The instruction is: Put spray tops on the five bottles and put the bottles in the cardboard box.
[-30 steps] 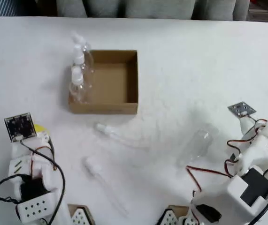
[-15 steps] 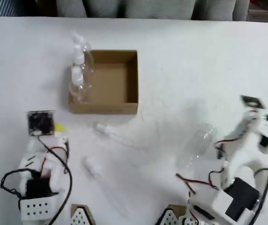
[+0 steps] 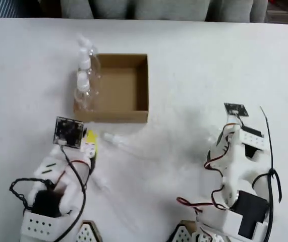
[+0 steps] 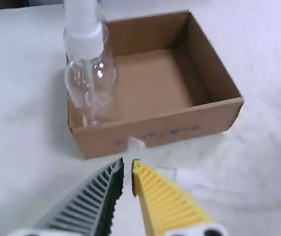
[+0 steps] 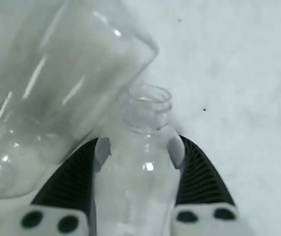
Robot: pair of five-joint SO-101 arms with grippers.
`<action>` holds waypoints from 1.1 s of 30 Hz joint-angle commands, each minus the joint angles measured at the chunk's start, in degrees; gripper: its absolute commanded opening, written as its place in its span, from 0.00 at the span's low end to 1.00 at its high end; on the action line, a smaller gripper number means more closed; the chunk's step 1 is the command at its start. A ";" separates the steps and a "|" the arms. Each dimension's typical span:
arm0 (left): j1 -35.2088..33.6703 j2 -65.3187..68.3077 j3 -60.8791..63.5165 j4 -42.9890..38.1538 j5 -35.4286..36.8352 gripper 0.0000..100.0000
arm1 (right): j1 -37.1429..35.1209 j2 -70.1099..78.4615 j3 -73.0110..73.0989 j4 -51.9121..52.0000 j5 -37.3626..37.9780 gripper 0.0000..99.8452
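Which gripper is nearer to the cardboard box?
Left. The left gripper sits just in front of the cardboard box; the right gripper is at an uncapped bottle, farther off.

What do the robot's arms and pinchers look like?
The left arm and right arm are chunky white plastic with black motors and red and black wires. Each carries a square dark circuit board. The left gripper has one grey and one yellow ridged finger; the right gripper has two black ridged ones.

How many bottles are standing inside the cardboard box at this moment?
3. In the high view, the near bottle stands by the box's left wall; the other two stand behind it along that wall. All three have spray tops.
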 commanded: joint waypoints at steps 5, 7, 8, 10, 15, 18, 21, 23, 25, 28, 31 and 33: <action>9.71 28.70 -18.81 0.79 9.67 0.05 | -1.45 -1.27 0.00 -2.15 -0.26 0.02; 11.30 35.38 -23.12 0.88 16.18 0.05 | -1.45 -1.27 0.00 -2.24 -0.26 0.02; 11.65 38.37 -24.88 0.88 19.96 0.05 | -1.45 -1.27 0.00 -2.24 -0.26 0.02; 11.91 44.09 -28.13 0.88 27.43 0.05 | -1.45 -1.27 0.00 -2.24 -0.26 0.02; 11.38 57.27 -33.32 0.79 36.22 0.11 | -1.54 -1.27 0.00 -2.24 -0.18 0.02; 12.18 64.48 -35.25 0.79 39.21 0.19 | -1.54 -1.27 0.00 -2.24 0.09 0.02; 12.00 70.90 -38.15 0.79 41.76 0.20 | -1.54 -1.27 0.09 -2.24 1.58 0.02; 11.38 74.68 -39.91 0.79 42.37 0.20 | -1.54 -1.27 0.09 -2.24 1.85 0.02; 11.03 78.02 -41.58 0.79 43.25 0.20 | -1.54 -1.27 0.09 -2.24 1.85 0.02; 11.03 82.51 -43.34 0.79 43.78 0.20 | -1.54 -1.27 0.09 -2.24 1.85 0.02; 10.59 86.90 -44.48 -0.18 43.87 0.20 | -1.54 -1.27 0.09 -2.15 1.93 0.02; 9.10 89.45 -45.10 -1.76 43.87 0.20 | -1.54 -1.27 0.09 -2.07 1.93 0.02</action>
